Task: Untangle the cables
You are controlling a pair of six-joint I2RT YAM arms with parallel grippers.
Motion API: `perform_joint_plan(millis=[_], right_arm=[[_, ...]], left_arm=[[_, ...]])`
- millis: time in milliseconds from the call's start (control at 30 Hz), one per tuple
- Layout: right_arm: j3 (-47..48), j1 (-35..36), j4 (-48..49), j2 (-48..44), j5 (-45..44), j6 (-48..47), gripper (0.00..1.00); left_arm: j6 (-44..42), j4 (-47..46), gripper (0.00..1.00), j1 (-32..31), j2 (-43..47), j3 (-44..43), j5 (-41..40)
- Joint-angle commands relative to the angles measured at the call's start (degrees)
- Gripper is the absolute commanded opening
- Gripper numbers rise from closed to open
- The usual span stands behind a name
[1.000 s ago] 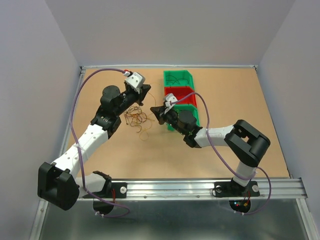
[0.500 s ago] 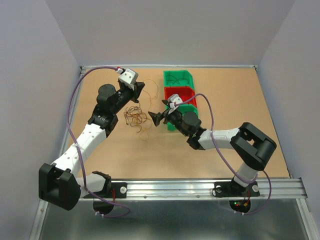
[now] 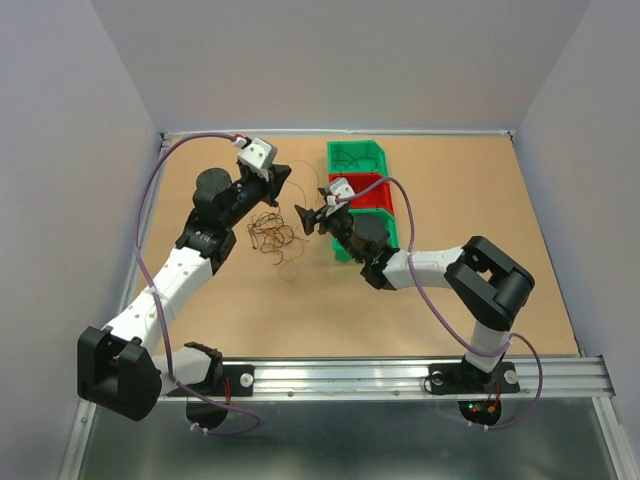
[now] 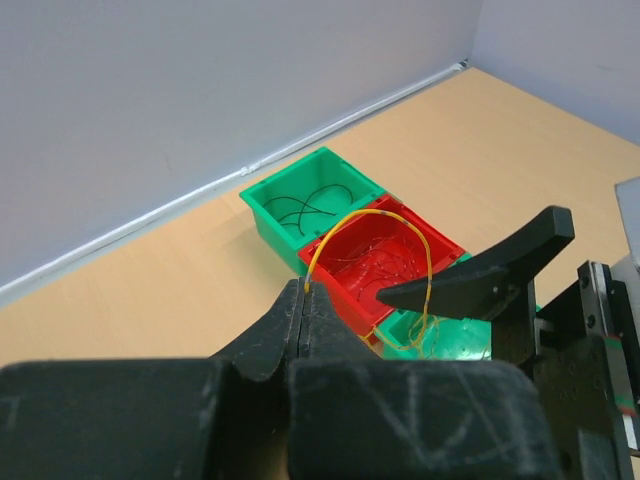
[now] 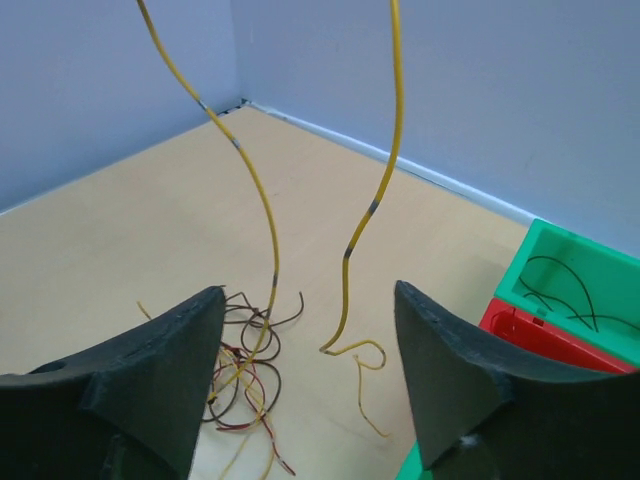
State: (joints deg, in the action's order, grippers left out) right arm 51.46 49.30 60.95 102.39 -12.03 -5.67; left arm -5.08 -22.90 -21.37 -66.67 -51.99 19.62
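Fingers of your left gripper (image 4: pixel 303 292) are clenched on a yellow wire (image 5: pixel 371 208) rising from the cables (image 3: pixel 270 232) heaped on the table (image 3: pixel 450 180) between both arms, your right gripper (image 5: pixel 308 300) gaping around it, so a hasty pull could drag the whole heap tighter.

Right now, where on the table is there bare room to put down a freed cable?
Free: the table right of the row of bins, and the near strip in front of the tangle. Crowded: the middle, where the left hand, shut on a yellow cable, and the open right hand meet beside the tangle.
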Motion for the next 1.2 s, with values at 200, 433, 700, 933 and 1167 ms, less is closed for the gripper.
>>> perform_joint_plan(millis=[200,433,700,933,1167], right_arm=[[4.7,0.0,3.8,2.1,1.9,-2.4,0.12],[2.9,0.2,3.4,2.1,13.8,-1.9,0.01],[-1.4,1.9,-0.8,-0.2,22.8,-4.9,0.01],[-7.3,1.9,-2.0,-7.2,22.5,-5.3,0.01],[-3.9,1.8,-12.0,-15.5,9.4,-2.4,0.01]], left_arm=[[0.1,-2.2,0.00,-0.1,1.9,-2.2,0.8],[-0.4,-2.3,0.01,0.1,2.2,-2.0,-3.6],[-1.6,-3.0,0.22,0.5,1.0,-2.2,-13.3],[-0.5,-3.7,0.23,2.4,-0.2,-2.6,-21.0],[-1.6,-2.7,0.42,3.5,-0.5,-2.7,-6.4]])
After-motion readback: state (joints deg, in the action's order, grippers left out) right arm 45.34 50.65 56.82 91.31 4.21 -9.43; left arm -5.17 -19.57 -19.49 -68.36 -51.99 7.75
